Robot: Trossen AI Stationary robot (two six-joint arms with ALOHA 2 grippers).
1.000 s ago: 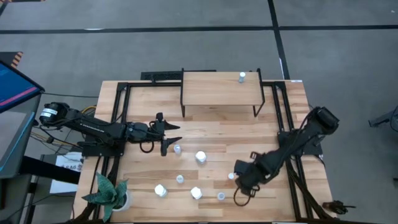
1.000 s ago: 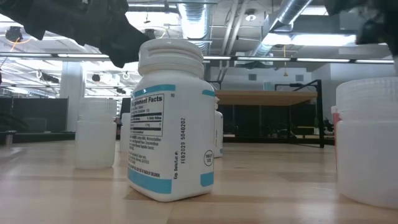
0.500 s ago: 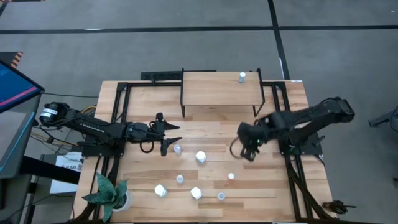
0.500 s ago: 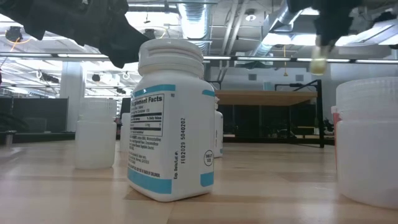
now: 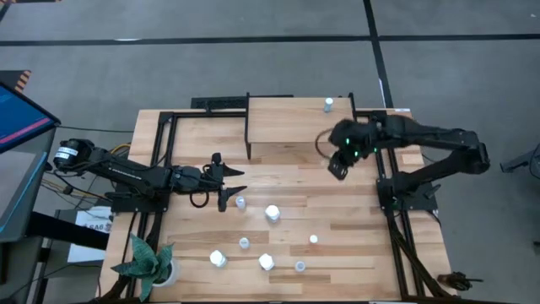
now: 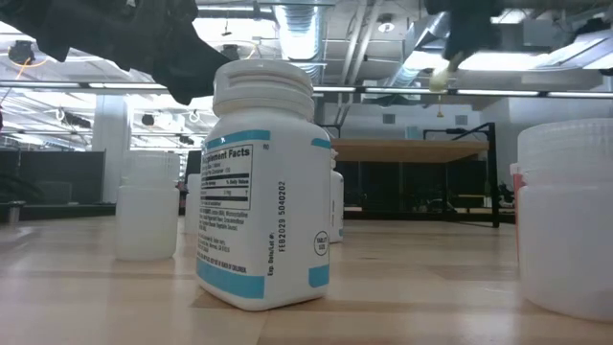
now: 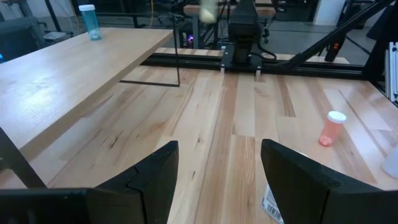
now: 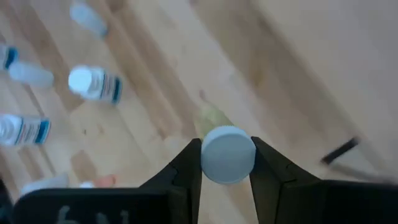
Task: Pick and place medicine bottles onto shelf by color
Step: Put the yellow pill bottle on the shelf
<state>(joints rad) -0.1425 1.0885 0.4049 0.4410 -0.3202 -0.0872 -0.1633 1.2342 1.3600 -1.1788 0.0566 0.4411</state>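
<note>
My right gripper [image 5: 337, 165] is shut on a small bottle with a whitish cap [image 8: 227, 154] and a yellowish body [image 6: 441, 79]. It is in the air at the front right edge of the light-wood shelf [image 5: 295, 122]. One pale-blue-capped bottle [image 5: 328, 104] stands on the shelf's far right corner. Several bottles stand on the table: a larger white one [image 5: 272, 213], small ones [image 5: 240, 203] [image 5: 314, 240], and others near the front. My left gripper [image 7: 217, 180] is open and empty at the table's left middle [image 5: 232, 181]. My right gripper pinches the small bottle at its cap end [image 8: 227, 154] between its two fingers, one on each side. The fingers come from above, pointing down. The bottle hangs upright below them, lifted clear of the table and the shelf.
An orange bottle with a white cap [image 7: 329, 127] stands on the table toward the right. A potted plant [image 5: 152, 262] sits at the near left corner. Black metal frames [image 5: 160, 143] run along both table sides. The shelf top is bare left of the blue-capped bottle.
My right gripper has risen from the table's near right and gone toward the far edge, up to the shelf's front right edge. The small bottle has come with it, lifted clear. My left arm has kept still.
</note>
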